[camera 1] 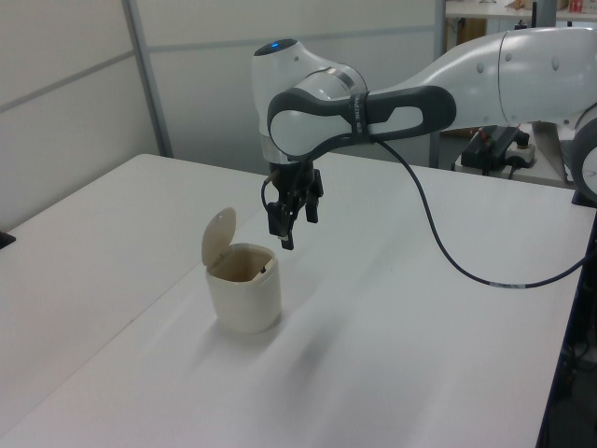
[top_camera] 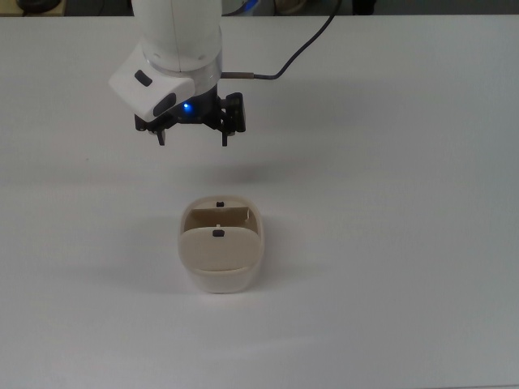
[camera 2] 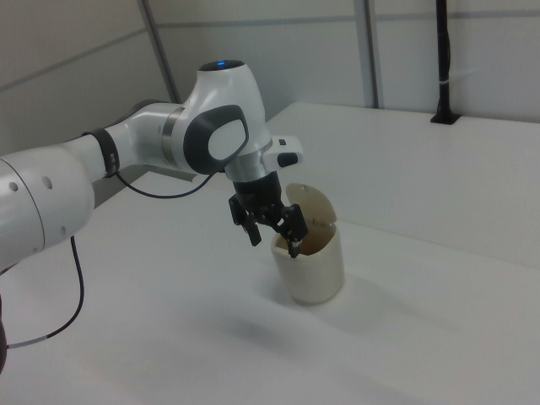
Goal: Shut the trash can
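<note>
The trash can (top_camera: 223,279) is a small cream bin standing on the white table; it also shows in the left view (camera 1: 244,294) and the right view (camera 2: 314,270). Its lid (top_camera: 217,251) is swung up and stands open, a tiny black knob on it, leaving the mouth uncovered. The lid (camera 1: 219,238) rises on the left view's left side of the can, and in the right view the lid (camera 2: 310,207) stands behind the rim. My gripper (top_camera: 195,139) hangs open and empty, above the can in the top view. It hovers (camera 1: 297,229) just off the rim (camera 2: 273,243).
A black cable (top_camera: 300,49) runs from the arm's wrist across the table, and in the left view the cable (camera 1: 448,252) loops toward that edge. The white table (top_camera: 405,243) stretches wide around the can. Wall panels stand behind the table.
</note>
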`<state>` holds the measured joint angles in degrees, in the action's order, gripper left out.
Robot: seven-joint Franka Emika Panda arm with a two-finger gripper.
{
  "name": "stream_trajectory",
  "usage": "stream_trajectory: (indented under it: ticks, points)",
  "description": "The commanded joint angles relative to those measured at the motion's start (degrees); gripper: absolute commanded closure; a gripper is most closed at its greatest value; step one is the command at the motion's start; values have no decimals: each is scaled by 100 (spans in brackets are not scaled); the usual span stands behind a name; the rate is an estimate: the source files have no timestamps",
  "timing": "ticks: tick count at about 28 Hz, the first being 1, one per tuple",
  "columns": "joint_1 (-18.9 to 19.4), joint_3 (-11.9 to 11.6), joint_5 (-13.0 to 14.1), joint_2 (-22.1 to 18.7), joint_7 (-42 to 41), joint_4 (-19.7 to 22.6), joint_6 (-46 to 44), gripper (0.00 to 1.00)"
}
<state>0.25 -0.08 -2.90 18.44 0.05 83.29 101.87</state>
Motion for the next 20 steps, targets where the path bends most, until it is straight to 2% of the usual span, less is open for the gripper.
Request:
stream_trajectory:
  ticks: [1, 2, 13, 20]
  points:
    - [11, -27, -18, -43, 4, -15, -80, 84]
    - [2, -27, -9, -51, 4, -24, -88, 100]
    - [11, -27, 52, -95, 4, -41, -97, 100]
    - [-7, -36, 342, -78, 4, -314, 192, 100]
